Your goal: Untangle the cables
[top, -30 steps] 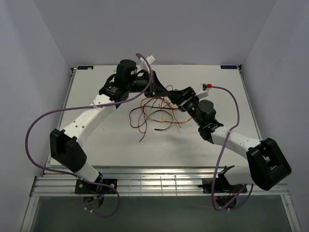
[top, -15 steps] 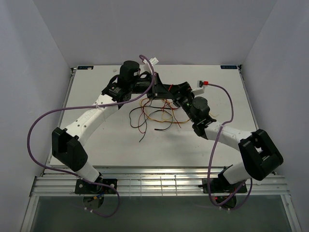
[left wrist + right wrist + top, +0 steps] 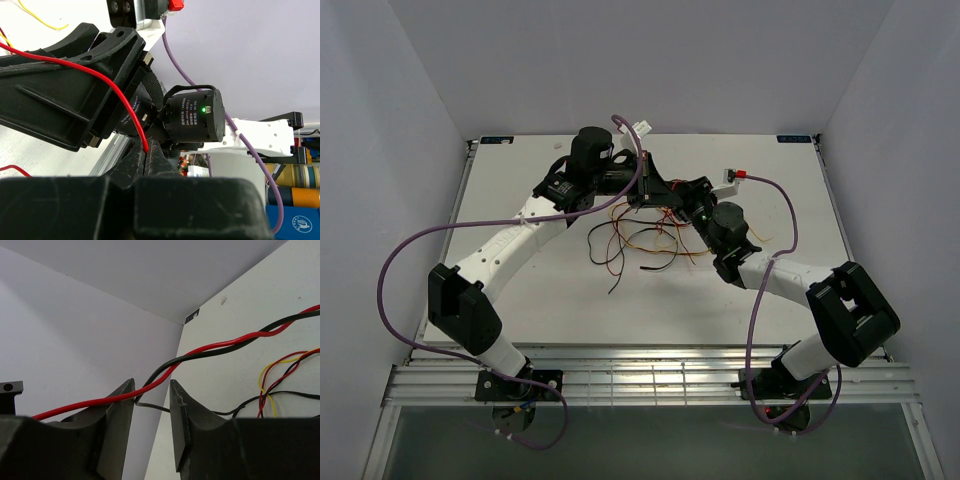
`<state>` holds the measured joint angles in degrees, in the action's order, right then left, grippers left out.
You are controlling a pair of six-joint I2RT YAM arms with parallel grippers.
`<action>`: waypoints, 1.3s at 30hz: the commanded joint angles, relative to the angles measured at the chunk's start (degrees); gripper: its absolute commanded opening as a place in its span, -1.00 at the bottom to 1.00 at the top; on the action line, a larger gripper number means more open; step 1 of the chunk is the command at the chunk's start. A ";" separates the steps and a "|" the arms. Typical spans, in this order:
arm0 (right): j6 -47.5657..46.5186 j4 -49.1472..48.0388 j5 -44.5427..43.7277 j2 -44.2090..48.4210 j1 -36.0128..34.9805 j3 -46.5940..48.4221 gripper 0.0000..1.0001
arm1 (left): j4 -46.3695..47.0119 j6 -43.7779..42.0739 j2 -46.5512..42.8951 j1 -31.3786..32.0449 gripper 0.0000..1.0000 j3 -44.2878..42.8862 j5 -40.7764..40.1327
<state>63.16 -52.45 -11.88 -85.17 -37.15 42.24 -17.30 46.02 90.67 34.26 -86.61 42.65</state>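
Top view, front edge: bases of the left arm (image 3: 510,245) and right arm (image 3: 790,285), with purple hoses (image 3: 382,280) looping beside each. Farther in, on the white table (image 3: 650,315), the cables (image 3: 638,238): a loose tangle of red, black and yellow strands at mid-table, between the two arms, with some strands lifted toward the arm ends. Just beyond the tangle, both arm ends close together, nearly nose to nose. Left wrist view: left gripper (image 3: 146,155) clamped shut on a red cable (image 3: 100,75), pinched at the very fingertips and arching from there up and across a black housing (image 3: 65,105). Behind that, a motor (image 3: 195,117) with a green light; at upper left, a yellow cable (image 3: 40,20) on the table. Right wrist view: right gripper (image 3: 150,390) with jaws apart and a clear gap between the fingers (image 3: 117,415); red cable along the top edge of one finger, a black cable (image 3: 220,353) dipping into the gap, neither squeezed. Past the tips, the two twisted round each other above the table; more strands loose at lower right; grey wall (image 3: 75,330) at the back.
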 commanded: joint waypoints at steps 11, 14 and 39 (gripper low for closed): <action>-5.32 -0.47 -3.15 1.49 -0.12 1.27 -0.84 | 1.74 -1.02 -1.20 0.46 -1.00 -0.23 -1.25; -10.06 0.93 -3.67 3.33 -0.12 0.13 -0.85 | 0.78 -1.81 -1.38 0.46 -1.00 -0.93 -2.92; -54.26 40.08 -47.80 16.52 22.46 8.99 -0.85 | -7.13 -15.34 -5.06 -15.62 -1.00 -17.10 -36.32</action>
<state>16.58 -8.14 -51.48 -68.53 -19.27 46.74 -25.41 34.11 90.98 20.95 -100.38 13.26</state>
